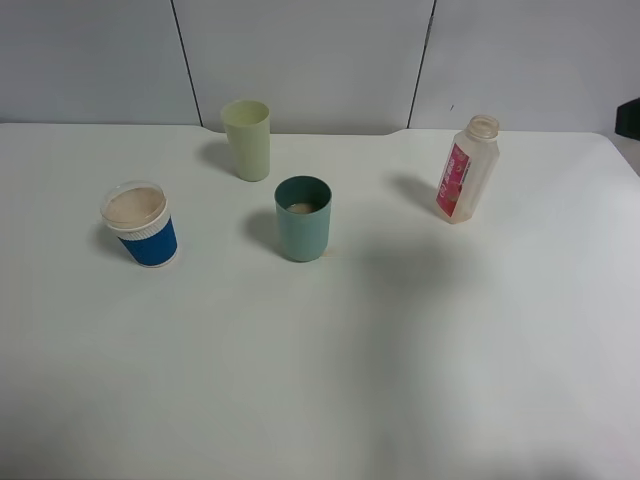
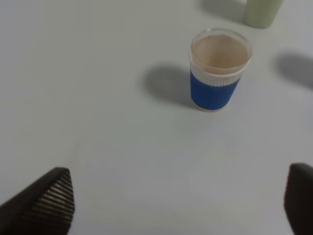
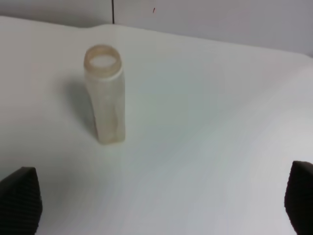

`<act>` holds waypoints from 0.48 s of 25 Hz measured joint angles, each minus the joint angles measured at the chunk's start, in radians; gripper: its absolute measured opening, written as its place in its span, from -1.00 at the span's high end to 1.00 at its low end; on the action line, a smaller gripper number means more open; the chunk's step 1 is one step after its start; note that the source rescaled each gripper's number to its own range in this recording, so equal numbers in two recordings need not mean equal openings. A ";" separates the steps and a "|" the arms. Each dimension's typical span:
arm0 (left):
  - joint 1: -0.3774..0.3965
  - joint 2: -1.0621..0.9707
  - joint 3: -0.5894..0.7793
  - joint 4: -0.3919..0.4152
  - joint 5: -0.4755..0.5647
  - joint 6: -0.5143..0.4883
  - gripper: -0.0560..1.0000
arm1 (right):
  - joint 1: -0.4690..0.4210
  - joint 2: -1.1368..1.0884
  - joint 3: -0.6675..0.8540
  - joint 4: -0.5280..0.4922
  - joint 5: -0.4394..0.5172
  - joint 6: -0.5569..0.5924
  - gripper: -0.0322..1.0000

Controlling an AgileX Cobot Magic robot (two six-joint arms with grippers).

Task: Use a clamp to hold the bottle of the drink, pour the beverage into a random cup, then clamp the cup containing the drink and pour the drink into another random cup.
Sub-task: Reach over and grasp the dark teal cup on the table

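Note:
A clear uncapped bottle [image 1: 466,168] with a pink label stands upright at the back right of the white table [image 1: 330,380]. A teal cup [image 1: 303,217] in the middle holds a little pale liquid. A pale green cup [image 1: 246,138] stands behind it. A clear cup with a blue sleeve [image 1: 140,223] stands at the left. Neither gripper shows in the exterior high view. In the left wrist view my left gripper [image 2: 176,196] is open and empty, well short of the blue-sleeved cup [image 2: 217,71]. In the right wrist view my right gripper [image 3: 160,196] is open and empty, apart from the bottle [image 3: 105,95].
The pale green cup [image 2: 263,12] shows at the edge of the left wrist view. Grey wall panels [image 1: 300,60] close the back of the table. A dark object [image 1: 628,118] sits at the far right edge.

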 joint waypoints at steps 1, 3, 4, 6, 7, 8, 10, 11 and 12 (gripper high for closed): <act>0.000 0.000 0.000 0.000 0.000 0.001 -0.19 | 0.000 -0.021 0.000 0.007 0.019 -0.010 -0.99; 0.000 0.000 0.000 0.000 0.000 0.001 -0.19 | 0.000 -0.070 0.000 0.026 0.083 -0.030 -0.99; 0.000 0.000 0.000 0.000 0.000 0.001 -0.19 | 0.000 -0.101 0.000 0.036 0.122 -0.036 -0.99; 0.000 0.000 0.000 0.000 0.000 0.001 -0.19 | 0.000 -0.153 0.000 0.051 0.186 -0.042 -0.99; 0.000 0.000 0.000 0.000 0.000 0.000 -0.19 | 0.000 -0.177 0.000 0.060 0.256 -0.043 -0.99; 0.000 0.000 0.000 0.000 0.000 0.000 -0.19 | 0.000 -0.193 0.000 0.065 0.290 -0.043 -0.99; 0.000 0.000 0.000 0.000 0.000 0.000 -0.19 | 0.000 -0.234 0.000 0.075 0.354 -0.043 -0.99; 0.000 0.000 0.000 0.000 0.000 0.000 -0.19 | 0.000 -0.255 0.000 0.077 0.384 -0.044 -0.99; 0.000 0.000 0.000 0.000 0.000 0.000 -0.19 | 0.000 -0.277 0.000 0.078 0.414 -0.045 -0.99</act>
